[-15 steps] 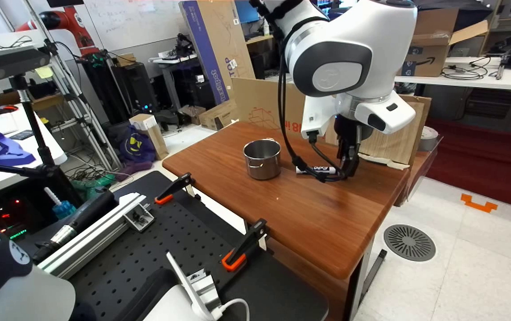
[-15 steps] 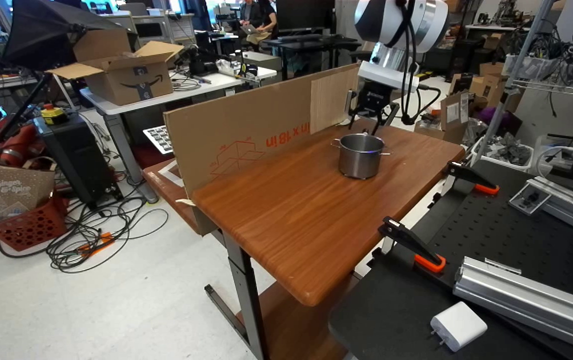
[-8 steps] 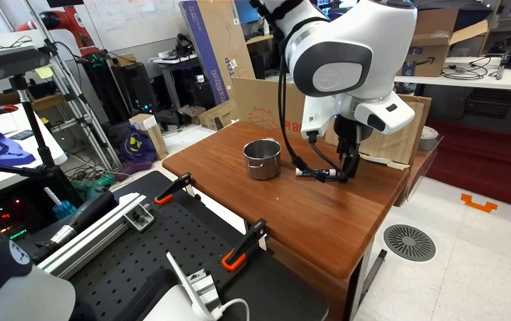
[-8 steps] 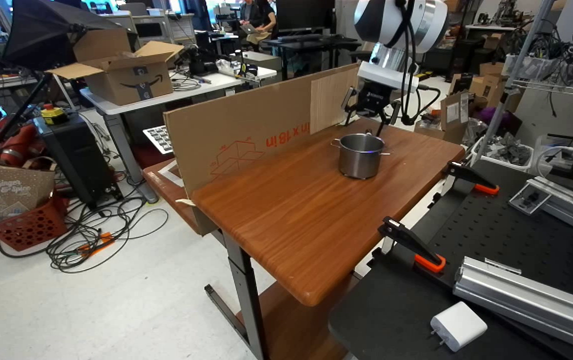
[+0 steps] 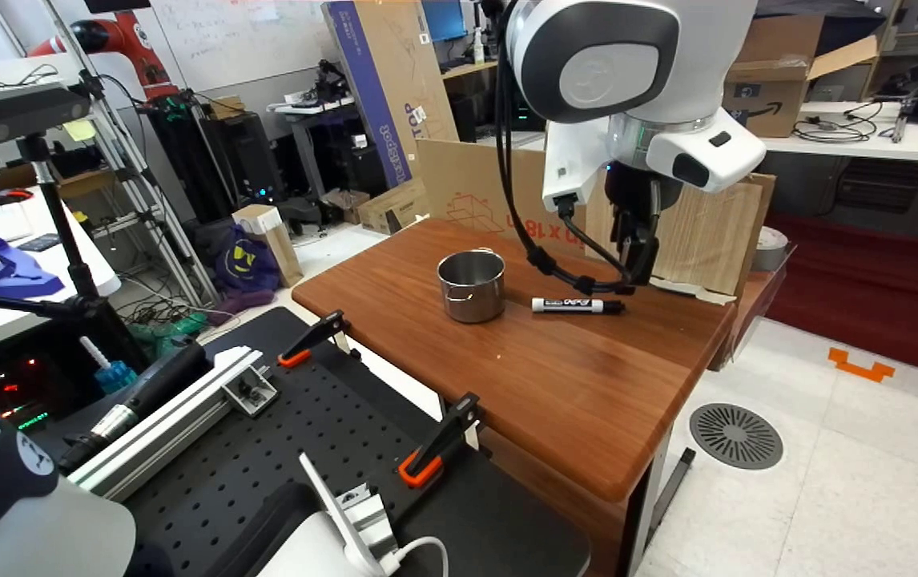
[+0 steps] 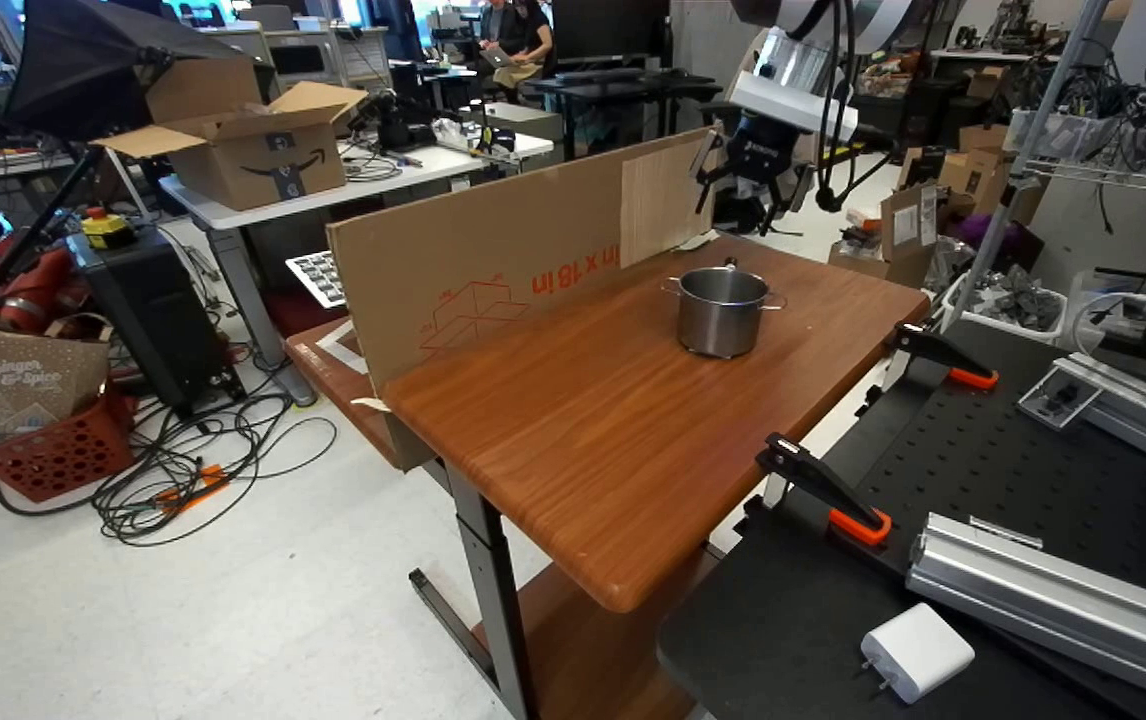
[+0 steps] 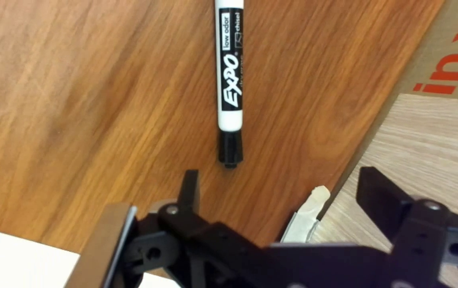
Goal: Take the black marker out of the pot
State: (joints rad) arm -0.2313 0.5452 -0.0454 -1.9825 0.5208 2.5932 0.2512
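On the brown wooden worktop [image 5: 523, 377] stands the round silvery-grey metal pot [image 5: 471, 304]. Near it lies the black-capped white marker [image 5: 575, 306], cap toward the wood-panelled corner; above hangs the black 2-fingered gripper [image 7: 279, 176], spread wide.

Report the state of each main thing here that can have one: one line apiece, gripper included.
Gripper, open, holding nothing.
Pot, upright and uncovered on the table.
Black marker, capped, lying on the table outside the pot.
Smile-logo box, open at the top.
White plug, out of any socket.
Cardboard panel, standing upright along the table's edge.
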